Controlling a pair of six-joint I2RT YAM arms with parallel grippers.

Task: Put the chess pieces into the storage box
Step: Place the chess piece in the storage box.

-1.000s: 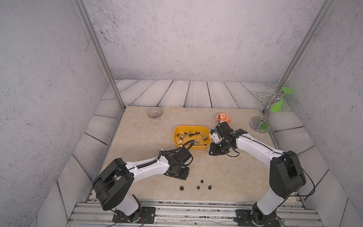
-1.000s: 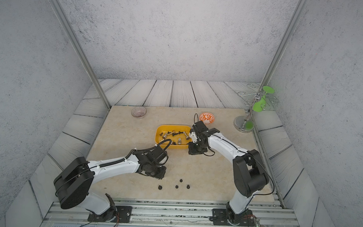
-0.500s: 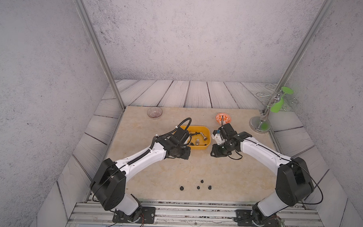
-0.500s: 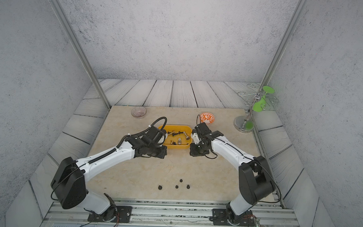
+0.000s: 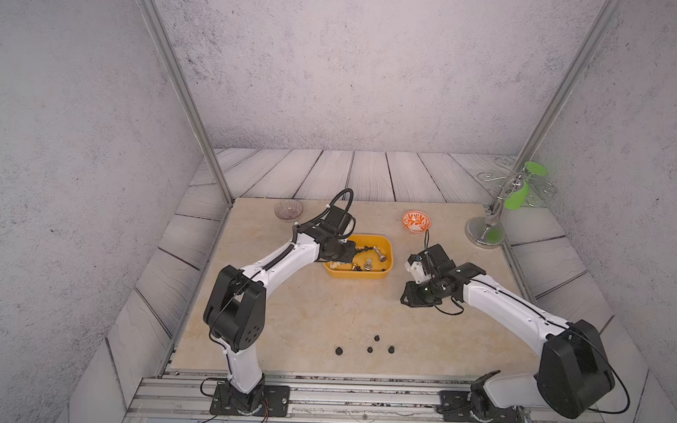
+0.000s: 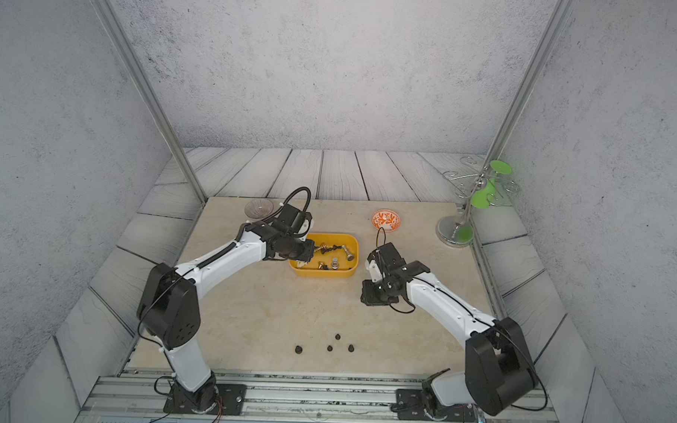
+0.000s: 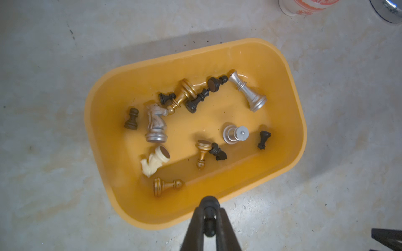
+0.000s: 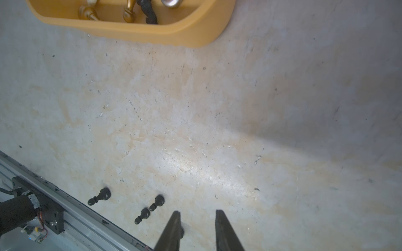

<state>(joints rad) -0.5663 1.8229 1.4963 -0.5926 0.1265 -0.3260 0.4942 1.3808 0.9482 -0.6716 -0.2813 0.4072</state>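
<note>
Your left gripper (image 7: 209, 208) pinches a small black chess piece (image 7: 208, 225) at the storage box (image 7: 104, 87) edge. Your right gripper (image 8: 198, 211) fingers stand spread, empty. Four black pawns (image 5: 369, 349) stand on the table (image 5: 306, 316).

Left gripper (image 7: 209, 202) clamps black chess piece (image 7: 209, 225) at storage box (image 7: 239, 42) edge.

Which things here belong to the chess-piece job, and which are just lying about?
Job: storage box; chess pieces inside it; four loose black pieces; black piece in the left gripper.
Lying about: glass bowl; orange-patterned bowl; metal stand.
</note>
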